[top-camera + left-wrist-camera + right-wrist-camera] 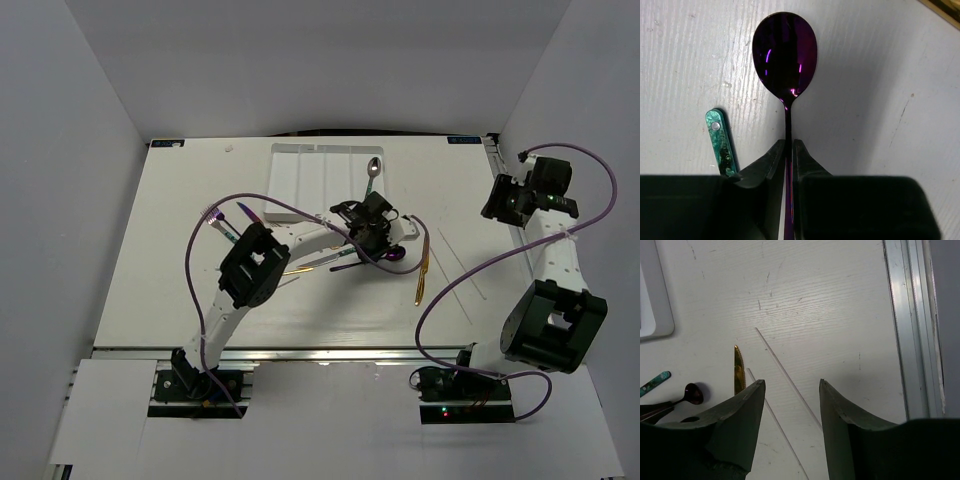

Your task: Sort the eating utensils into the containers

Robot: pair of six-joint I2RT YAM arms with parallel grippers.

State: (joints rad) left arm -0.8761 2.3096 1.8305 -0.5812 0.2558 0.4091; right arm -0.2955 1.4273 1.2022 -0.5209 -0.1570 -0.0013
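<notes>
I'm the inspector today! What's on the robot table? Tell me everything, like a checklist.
Surface: white wood-grain table, lightly scuffed.
Job's things: white plastic four-compartment tray holding one silver spoon; iridescent purple spoon in the left gripper; gold knife, teal patterned handle and another purple utensil loose on the table.
Clutter: thin grey sticks beside the gold knife.
Grippers: left gripper shut on the purple spoon's stem; right gripper open, empty.
Cables: purple cable looping along each arm.
Surroundings: white walls; aluminium rail at the table's edge.
</notes>
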